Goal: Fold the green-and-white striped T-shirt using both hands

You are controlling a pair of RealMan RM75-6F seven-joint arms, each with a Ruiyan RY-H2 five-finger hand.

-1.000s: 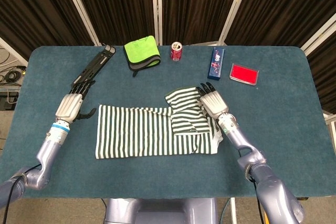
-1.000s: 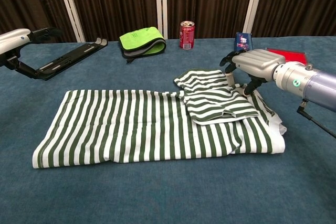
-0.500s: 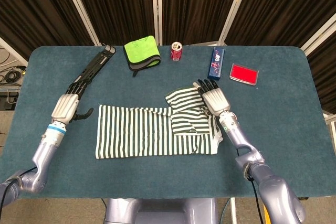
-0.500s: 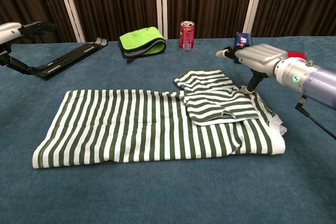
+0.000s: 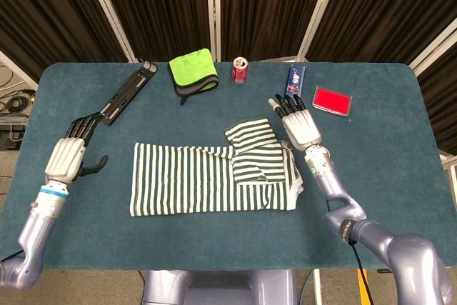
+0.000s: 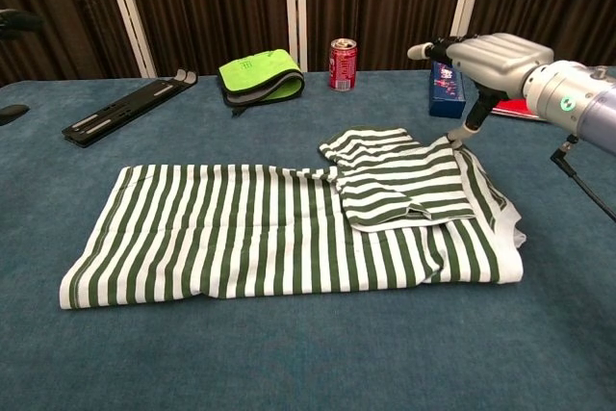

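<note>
Head view is showing both hands, left hand [image 5: 66, 158] hovering empty and right hand [image 5: 302, 128] spread-fingered, its thumb still lifting the edge of the soft, limp T-shirt [image 5: 207, 180], best pinched at its hem corners.

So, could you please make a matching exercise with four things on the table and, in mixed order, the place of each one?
Things:
1. red soda can
2. flat red rectangular pad
3. bright green folded cloth
4. long black flat stand

Places:
A. far right of the back row
B. far left, lying at a slant
C. directly left of the can
D. back centre, standing upright

Pairs: 1-D, 2-A, 3-C, 4-B
</note>
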